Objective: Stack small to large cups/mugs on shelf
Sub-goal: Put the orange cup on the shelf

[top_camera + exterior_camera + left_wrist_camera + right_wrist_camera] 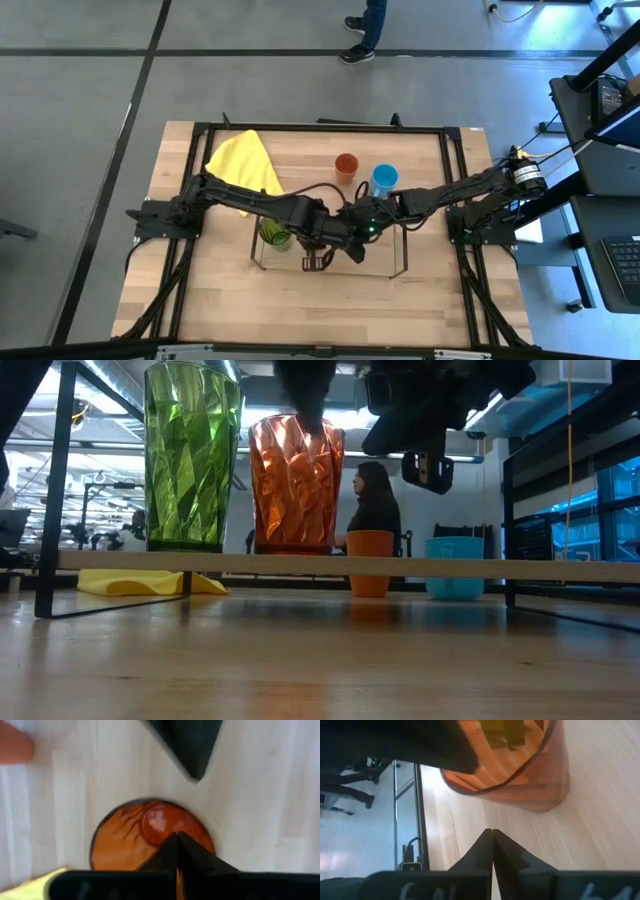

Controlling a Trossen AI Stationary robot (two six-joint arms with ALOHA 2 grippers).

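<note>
On the shelf (400, 262), a low wire rack near the centre of the table (220, 300), the green tumbler (192, 455) stands upright at the rack's 9 o'clock end, and the red-orange patterned cup (296, 485) stands just beside it toward the middle. The left gripper (176, 851) hangs directly over the patterned cup, fingers pressed together tip to tip; in the left wrist view the tips sit over the inside of the cup's mouth, and the near rim is hidden behind them. The right gripper (492, 845) is also fully closed, its fingers meeting at a point with nothing between them, poised above bare wood just beside that same cup. From overhead both arms converge on the rack's middle, the left arm from 9 o'clock, the right from 3 o'clock. The plain orange cup (346, 165) and the light blue mug (384, 178) stand on the table beyond the rack toward 12 o'clock, near each other but apart. The yellow cloth (243, 162) lies toward 10 o'clock.
</note>
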